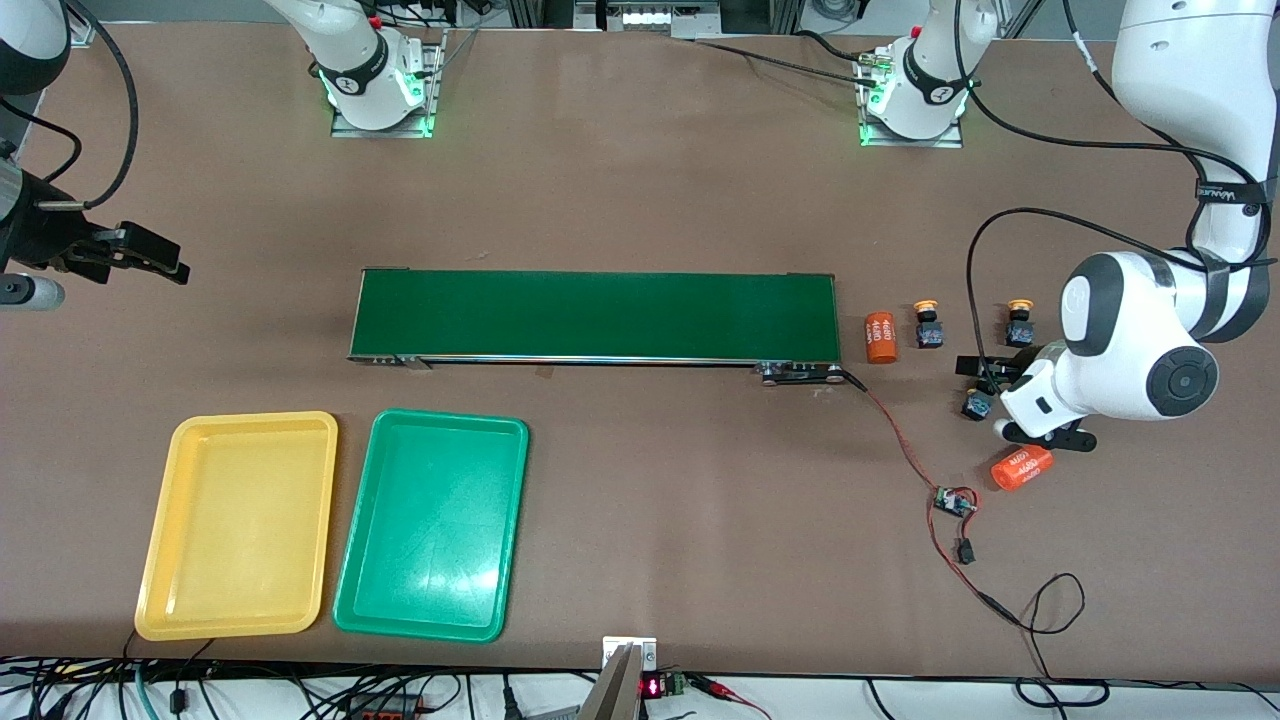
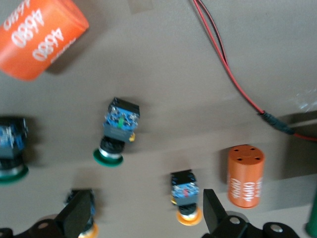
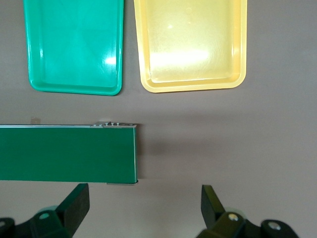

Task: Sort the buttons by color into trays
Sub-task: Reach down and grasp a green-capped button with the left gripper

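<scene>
**Both grippers open, buttons clustered at the left arm's end**

The left arm bends down from its base, forearm folded low, with the left gripper (image 2: 143,218) over the group of push-button switches at the left arm's end of the table. Its jaws are wide apart and hold nothing. In the left wrist view a yellow-capped button (image 2: 185,198) lies between the black fingers (image 2: 212,210), and a second yellow-capped button (image 2: 84,218) is partly hidden by the other finger. Two green-capped buttons (image 2: 116,131) lie on their sides nearby, one at the frame's edge (image 2: 11,148).

Two orange cylinders printed "4680" sit among them: one upright (image 1: 880,338) beside the end of the long dark-green conveyor belt (image 1: 595,315), one lying down (image 1: 1022,468) nearer the front camera.

The right arm waits at the right arm's end of the table, right gripper (image 3: 143,210) raised with jaws apart and empty.

The shallow yellow plastic tray (image 1: 240,525) and the green tray (image 1: 432,523) lie side by side, nearer the front camera than the belt.
</scene>
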Available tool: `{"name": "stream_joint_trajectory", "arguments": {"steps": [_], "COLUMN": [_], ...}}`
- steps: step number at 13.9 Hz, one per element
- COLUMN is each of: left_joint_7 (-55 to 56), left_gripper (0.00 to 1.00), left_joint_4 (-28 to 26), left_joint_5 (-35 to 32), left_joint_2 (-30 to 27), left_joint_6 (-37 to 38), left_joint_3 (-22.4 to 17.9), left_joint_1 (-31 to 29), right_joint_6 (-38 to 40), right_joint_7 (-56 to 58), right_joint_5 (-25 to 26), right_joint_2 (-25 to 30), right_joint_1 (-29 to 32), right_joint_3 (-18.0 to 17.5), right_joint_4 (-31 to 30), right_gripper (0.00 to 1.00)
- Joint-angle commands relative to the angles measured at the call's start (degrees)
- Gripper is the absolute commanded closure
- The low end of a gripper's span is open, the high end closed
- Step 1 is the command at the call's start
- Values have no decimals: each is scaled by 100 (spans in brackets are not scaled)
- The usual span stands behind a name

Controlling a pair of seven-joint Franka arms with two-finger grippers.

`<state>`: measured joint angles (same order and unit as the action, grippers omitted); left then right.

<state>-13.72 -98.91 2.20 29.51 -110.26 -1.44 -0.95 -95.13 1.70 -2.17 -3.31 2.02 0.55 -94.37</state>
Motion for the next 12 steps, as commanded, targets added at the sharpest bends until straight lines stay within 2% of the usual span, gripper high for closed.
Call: {"name": "stream_joint_trajectory", "arguments": {"steps": [1, 5, 12], "left_joint_7": [-859, -1493, -1529], "left_gripper": [0, 0, 0], "left_joint_4": [3, -6, -15], "left_joint_5": [-44, -44, -35], "left_joint_2": [125, 301, 609], "left_joint_6": [-328, -619, -812], "left_joint_3": [47, 47, 56], "left_joint_1": [-143, -195, -283], "right_joint_6": [39, 39, 39], "right_joint_7": [102, 94, 94], "right_joint_5": [15, 15, 15], "right_joint_2": [67, 67, 67], "right_joint_1": [18, 18, 18], "right_joint_3": [-2, -2, -2], "right_joint_4": [-64, -64, -64], "right_gripper": [0, 0, 0]}}
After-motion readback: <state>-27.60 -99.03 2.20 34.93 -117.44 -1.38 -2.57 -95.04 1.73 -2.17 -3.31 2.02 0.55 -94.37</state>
